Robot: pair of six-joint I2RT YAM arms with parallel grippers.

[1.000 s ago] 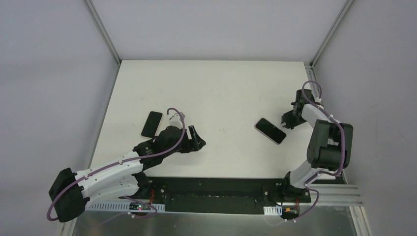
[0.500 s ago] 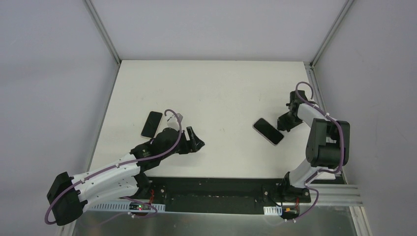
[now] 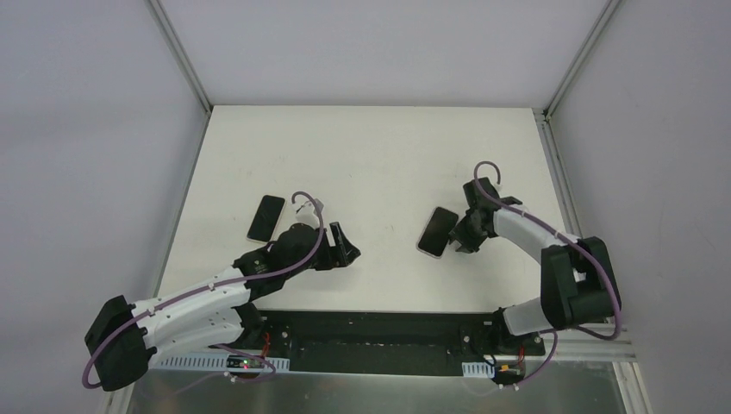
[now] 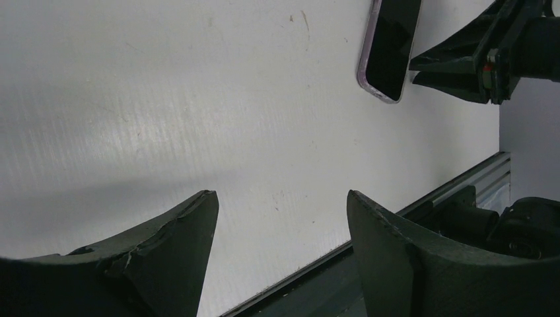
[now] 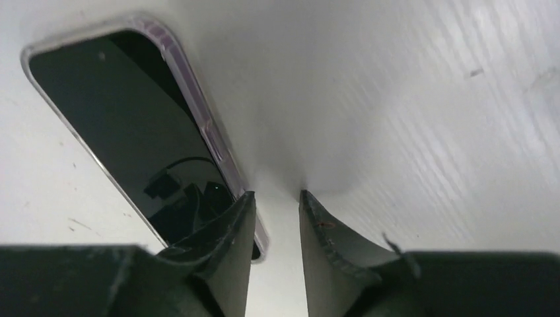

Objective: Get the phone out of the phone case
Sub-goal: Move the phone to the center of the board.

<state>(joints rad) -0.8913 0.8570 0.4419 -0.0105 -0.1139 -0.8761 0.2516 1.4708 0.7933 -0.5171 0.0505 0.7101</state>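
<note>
While the left gripper (image 3: 342, 244) hangs wide apart and empty over the front of the counter (image 3: 388, 155), the right gripper (image 5: 276, 196) has its jaws just a crack apart, nothing between them, one finger right at the edge of the phone (image 5: 132, 145), lying flat in its clear case (image 5: 200, 113). Further back on the left lies a second dark phone (image 3: 266, 217).

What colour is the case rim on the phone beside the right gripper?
The case is clear with a purple tint; the right wrist view shows it best.
</note>
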